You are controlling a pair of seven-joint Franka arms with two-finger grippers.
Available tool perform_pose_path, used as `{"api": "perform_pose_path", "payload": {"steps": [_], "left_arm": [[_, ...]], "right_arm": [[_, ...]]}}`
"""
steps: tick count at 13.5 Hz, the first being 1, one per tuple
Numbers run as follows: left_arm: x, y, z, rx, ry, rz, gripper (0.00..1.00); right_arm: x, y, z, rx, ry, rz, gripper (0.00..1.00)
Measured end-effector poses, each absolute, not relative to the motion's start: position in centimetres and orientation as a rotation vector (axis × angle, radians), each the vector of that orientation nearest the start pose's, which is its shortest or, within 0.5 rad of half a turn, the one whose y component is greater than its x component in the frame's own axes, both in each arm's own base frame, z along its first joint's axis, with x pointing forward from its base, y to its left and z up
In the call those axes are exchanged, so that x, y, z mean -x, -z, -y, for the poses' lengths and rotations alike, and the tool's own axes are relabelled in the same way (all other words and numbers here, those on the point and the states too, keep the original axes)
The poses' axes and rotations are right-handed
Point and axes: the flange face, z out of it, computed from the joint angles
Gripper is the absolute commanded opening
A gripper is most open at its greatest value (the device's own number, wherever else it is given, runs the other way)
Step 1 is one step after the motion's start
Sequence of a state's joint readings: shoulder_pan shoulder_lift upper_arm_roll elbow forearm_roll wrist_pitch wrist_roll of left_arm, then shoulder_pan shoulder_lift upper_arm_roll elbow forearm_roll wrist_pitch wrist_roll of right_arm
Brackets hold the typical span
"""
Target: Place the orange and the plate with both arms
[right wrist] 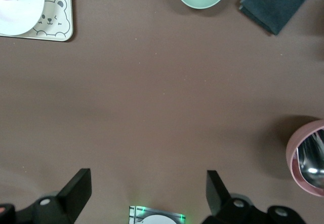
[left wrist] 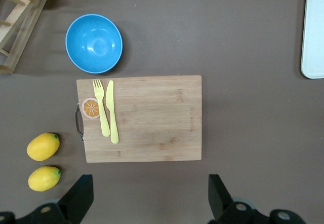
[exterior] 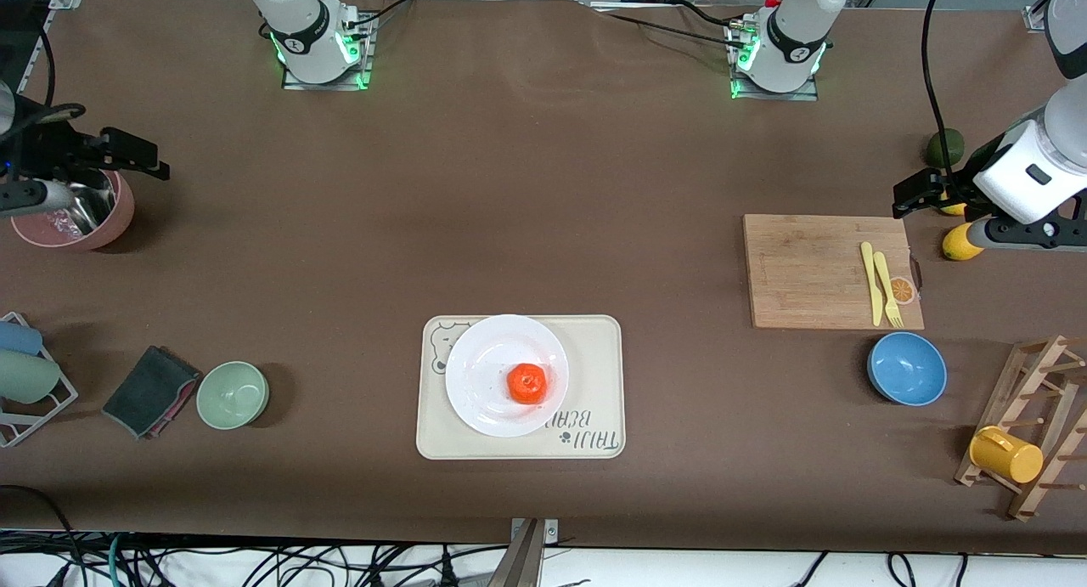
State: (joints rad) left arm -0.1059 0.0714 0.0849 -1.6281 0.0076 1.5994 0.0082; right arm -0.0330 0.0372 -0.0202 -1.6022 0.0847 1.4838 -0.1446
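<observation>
Since both arms sit way out at the table's ends, each gripper gets partly cut off by the frame edge in the front view, though the wrist views show both with fingers spread wide and holding nothing. Nearest the front camera, the orange [exterior: 527, 384] sits on the white plate [exterior: 484, 400], and the plate rests on the cream tray [exterior: 599, 383], which has lettering and a bear drawing. That's mid-table, well apart from both hands. Farther back, the left gripper [exterior: 905, 198] hangs near the cutting board [exterior: 807, 273] and lemons [exterior: 958, 241], while the right gripper [exterior: 140, 158] hovers by the pink bowl [exterior: 119, 217].
</observation>
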Motion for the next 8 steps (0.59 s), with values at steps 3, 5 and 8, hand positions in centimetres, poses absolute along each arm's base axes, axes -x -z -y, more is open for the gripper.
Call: {"api": "perform_pose_path", "payload": {"steps": [3, 5, 8], "left_arm": [[-57.3, -56.0, 1.3, 3.123, -0.156, -0.046, 1.0], [-57.3, -56.0, 1.3, 3.123, -0.156, -0.046, 1.0], [-57.3, -56.0, 1.3, 3.123, -0.156, -0.046, 1.0]], "right_arm": [[-55.3, -59.3, 1.4, 3.07, -0.212, 0.15, 1.0], [-55.3, -59.3, 0.7, 3.083, -0.216, 0.165, 1.0], [-55.3, -59.5, 0.7, 3.089, -0.21, 0.163, 1.0]]}}
